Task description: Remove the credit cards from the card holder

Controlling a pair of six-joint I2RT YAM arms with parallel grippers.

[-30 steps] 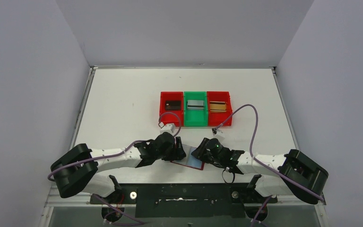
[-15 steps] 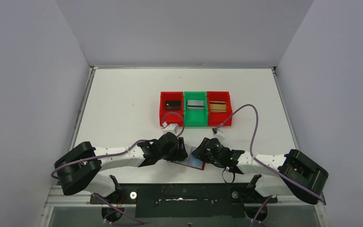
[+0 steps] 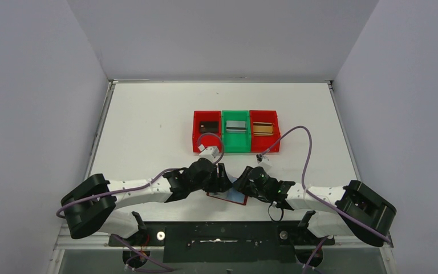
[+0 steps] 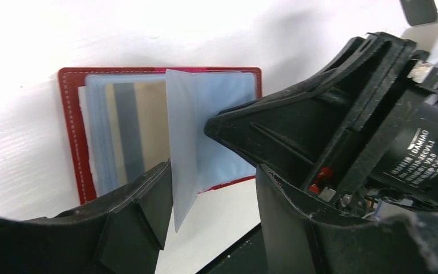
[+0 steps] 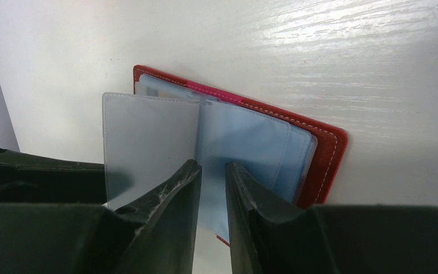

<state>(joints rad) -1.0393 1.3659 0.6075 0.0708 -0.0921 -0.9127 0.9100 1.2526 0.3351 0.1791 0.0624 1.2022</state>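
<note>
Between the fingers of the left claw (image 4: 212, 180) stands one clear sleeve (image 4: 181, 142), tipped up on edge from the spine of the card holder (image 4: 68, 131), which lies open and flat on the surface (image 4: 34, 34) directly under both claws. That claw's fingers are well apart: the sleeve stands just beside one finger and well clear of the other, and nothing is gripped. Ahead of the finger it stands by, among the pages lying flat, a gold-tan card (image 4: 148, 120) with a grey stripe shows through the plastic. It is the only one of the credit cards I can make out inside. Opposite, the right claw (image 5: 212, 171) bears on the other stack of sleeves, its fingers a narrow gap apart; whether a sleeve edge is nipped between them I cannot tell

The step in hand looks like page-turning to expose that card. To do it well, the left claw should not pinch the limp sleeve hard, since it would likely buckle. Better to sweep it over toward the right claw and let that claw pin it. The right claw's pressure matters most: without it the light holder could slide or fold shut. Then the left fingers want the card's free edge at the sleeve mouth, drawing it out along the pocket, not upward. Beyond both claws, the red bin (image 3: 264, 146) with a gold card in it seems the likely drop
</note>
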